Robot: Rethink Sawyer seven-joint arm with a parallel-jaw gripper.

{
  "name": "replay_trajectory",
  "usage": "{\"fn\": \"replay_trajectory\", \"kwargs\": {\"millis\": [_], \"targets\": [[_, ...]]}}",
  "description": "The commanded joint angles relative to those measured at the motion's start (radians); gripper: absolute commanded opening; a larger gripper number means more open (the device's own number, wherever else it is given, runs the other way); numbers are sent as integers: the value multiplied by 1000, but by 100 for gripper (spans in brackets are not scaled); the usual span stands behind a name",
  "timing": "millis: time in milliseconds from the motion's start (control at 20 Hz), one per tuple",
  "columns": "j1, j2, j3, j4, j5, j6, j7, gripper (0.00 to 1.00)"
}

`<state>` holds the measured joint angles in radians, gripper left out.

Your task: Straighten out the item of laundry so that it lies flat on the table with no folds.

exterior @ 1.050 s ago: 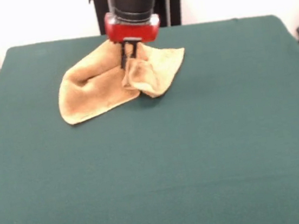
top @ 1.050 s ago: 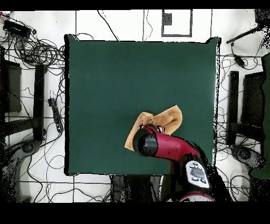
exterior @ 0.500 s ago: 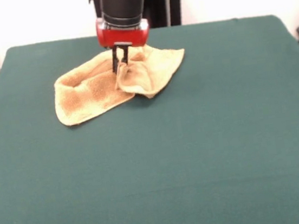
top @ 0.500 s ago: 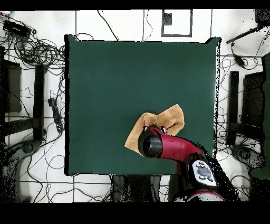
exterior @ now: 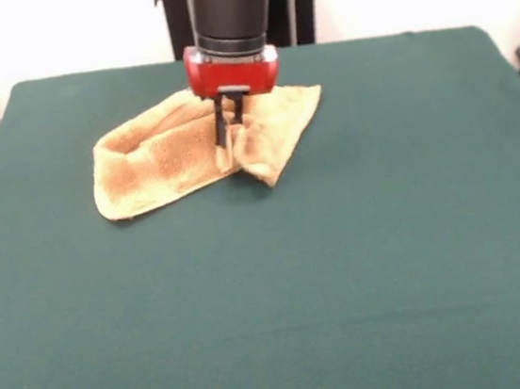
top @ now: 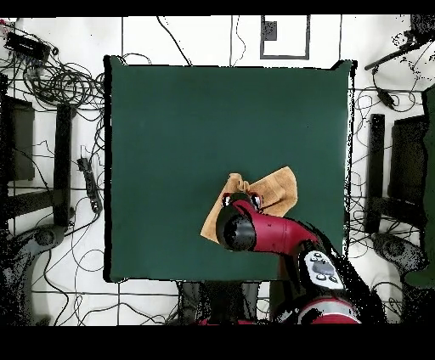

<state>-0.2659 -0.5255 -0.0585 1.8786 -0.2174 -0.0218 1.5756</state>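
The item of laundry (exterior: 147,161) is a golden-yellow towel, crumpled at the far middle of the green table (exterior: 282,296). Its left part lies fairly flat, and its right part (exterior: 275,121) is doubled over into a raised fold. My gripper (exterior: 226,140) comes straight down onto that fold and is shut on it, with the cloth pinched up between the black fingers (exterior: 221,123). In the overhead view the red wrist (top: 238,231) covers the gripper, and the towel (top: 279,188) shows on both sides of it, close to the table's bottom edge.
The towel lies near the table's far edge (exterior: 364,40) in the front view. Cables (top: 59,81) and dark stands (top: 386,170) lie on the floor around the table.
The gripper has moved a little toward the front camera with the fold held in it. The towel's right flap reaches further toward the front camera, and the left part lies flatter.
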Motion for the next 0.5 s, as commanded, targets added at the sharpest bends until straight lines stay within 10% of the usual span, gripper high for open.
{"fn": "replay_trajectory", "kwargs": {"millis": [50,500], "targets": [[92,98,86,-45,39,-116,208,0],[145,165,15,-125,72,-270,202,0]]}}
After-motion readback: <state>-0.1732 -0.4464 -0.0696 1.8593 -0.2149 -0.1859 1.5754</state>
